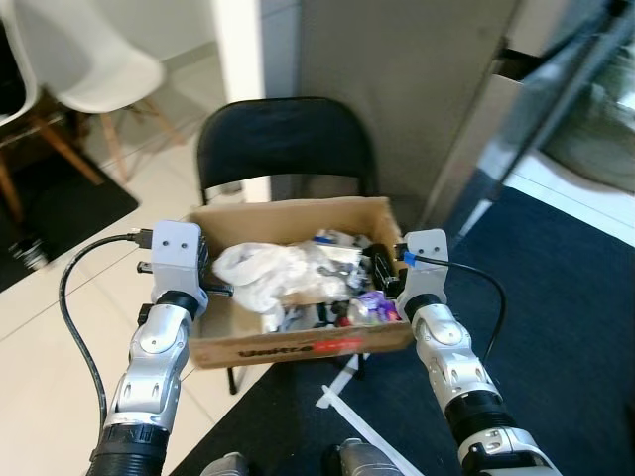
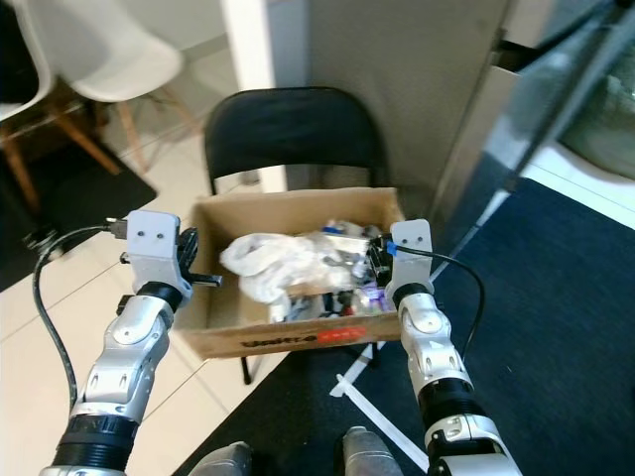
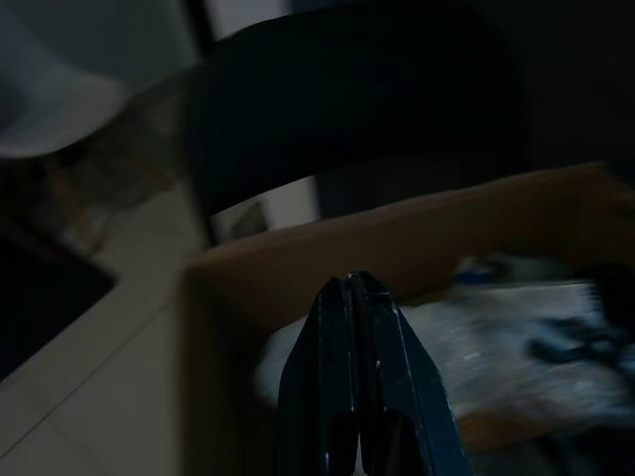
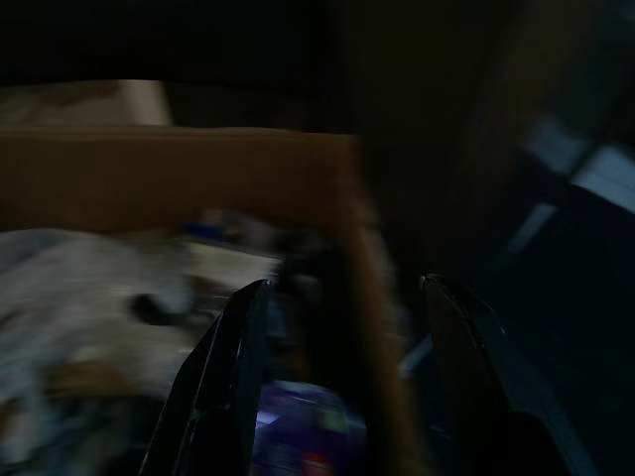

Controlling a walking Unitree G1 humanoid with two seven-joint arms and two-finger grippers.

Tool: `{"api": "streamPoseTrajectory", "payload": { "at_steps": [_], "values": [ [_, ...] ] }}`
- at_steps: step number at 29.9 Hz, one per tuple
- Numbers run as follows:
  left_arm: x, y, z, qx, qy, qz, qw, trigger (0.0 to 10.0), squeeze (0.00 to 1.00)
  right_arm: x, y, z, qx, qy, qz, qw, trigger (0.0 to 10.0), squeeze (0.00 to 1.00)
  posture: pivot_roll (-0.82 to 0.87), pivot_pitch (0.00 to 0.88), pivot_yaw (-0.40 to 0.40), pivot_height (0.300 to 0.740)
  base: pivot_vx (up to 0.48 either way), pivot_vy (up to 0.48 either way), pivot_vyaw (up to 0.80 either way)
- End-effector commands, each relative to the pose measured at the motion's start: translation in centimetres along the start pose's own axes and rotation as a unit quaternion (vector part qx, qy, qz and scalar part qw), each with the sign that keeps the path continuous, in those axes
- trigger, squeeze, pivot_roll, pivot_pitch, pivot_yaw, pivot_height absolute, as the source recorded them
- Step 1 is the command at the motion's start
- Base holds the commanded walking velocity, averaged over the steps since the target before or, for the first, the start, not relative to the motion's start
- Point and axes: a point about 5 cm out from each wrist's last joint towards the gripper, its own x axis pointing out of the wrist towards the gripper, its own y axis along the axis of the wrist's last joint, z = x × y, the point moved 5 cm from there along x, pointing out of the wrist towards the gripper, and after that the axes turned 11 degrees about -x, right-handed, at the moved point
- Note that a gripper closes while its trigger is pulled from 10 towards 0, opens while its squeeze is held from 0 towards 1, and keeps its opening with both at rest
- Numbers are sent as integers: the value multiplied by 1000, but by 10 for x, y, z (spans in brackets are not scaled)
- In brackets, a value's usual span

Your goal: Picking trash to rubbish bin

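A cardboard box (image 1: 298, 347) of trash sits on the seat of a black folding chair (image 1: 285, 139), with the robot's two silver arms raised at either end of it. Inside the box, a crumpled white plastic bag (image 1: 266, 273) lies toward the left and middle, dark scraps and wrappers crowd the right half, and a small purple wrapper (image 1: 374, 305) rests in the near right corner. The left gripper (image 3: 355, 297) is at the box's left wall, its two black fingers pressed flat together with nothing between them; the wrist view looks along them over the left rim toward the white bag, which lies just beyond the fingertips and apart from them. The right gripper (image 4: 342, 297) is at the box's right wall with its fingers spread wide: in the blurred, dark wrist view one finger (image 4: 223, 367) is inside the box and the other (image 4: 466, 357) outside it, so the cardboard wall runs between them, and the purple wrapper lies low between the fingers on the inner side of the wall. Whether either finger touches the cardboard cannot be made out. White chairs (image 1: 94, 74) with wooden legs stand on the pale tiled floor (image 1: 40, 367) to the robot's left, a dark carpet (image 1: 566, 327) spreads to its right, and strips of white tape (image 1: 342, 397) cross the carpet below the box.
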Motion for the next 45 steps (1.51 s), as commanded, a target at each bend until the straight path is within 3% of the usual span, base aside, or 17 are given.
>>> {"api": "streamPoseTrajectory", "payload": {
  "at_steps": [1, 36, 45],
  "values": [
    [-1, -5, 1, 5, -2, -7, 1000, 10000, 0, -2, -4, 1, 3, -1, -8, 1000, 10000, 0, 70, 48, -13, 740, 0, 0, -800],
    [-1, -7, -1, 14, -5, -11, 1000, 10000, 0, -4, -11, 5, 0, -13, -21, 1000, 10000, 0, 68, 0, -25, 740, 0, 0, -800],
    [-1, -6, -5, 23, -8, -11, 1000, 10000, 0, -5, -16, -1, 5, -12, -31, 999, 10000, 0, 87, 0, -30, 740, 0, 0, -800]
  ]
}}
